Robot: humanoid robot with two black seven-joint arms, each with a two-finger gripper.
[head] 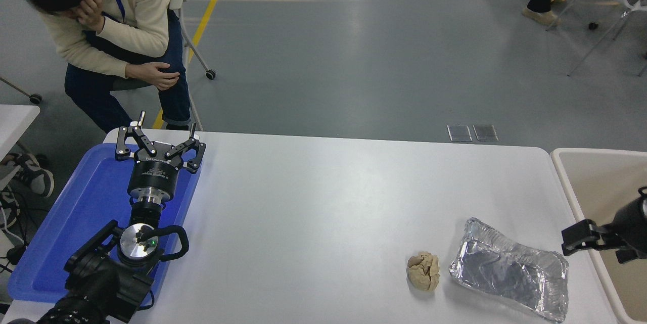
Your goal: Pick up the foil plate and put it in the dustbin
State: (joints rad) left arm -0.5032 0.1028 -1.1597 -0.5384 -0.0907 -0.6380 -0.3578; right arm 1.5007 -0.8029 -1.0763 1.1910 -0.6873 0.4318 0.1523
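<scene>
The shiny, crumpled aluminium-foil plate (pixel 509 276) lies flat at the lower right of the frame on the white table (pixel 323 197), just right of a small beige wrinkled lump (pixel 423 271). It looks featherlight and easily crushed (dents already show), so its raised rim near the right edge seems the best hold. The right gripper (pixel 601 244) hangs there, just beside the pale beige plastic dustbin (pixel 571 187); whether its fingers are parted I cannot tell. The left gripper (pixel 159 144) rests spread over the blue tray (pixel 86 213).

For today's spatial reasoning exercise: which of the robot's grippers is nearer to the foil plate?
Right. The right gripper is just off the foil plate's far right corner, by the dustbin. The left gripper is parked across the table over the blue tray.
</scene>
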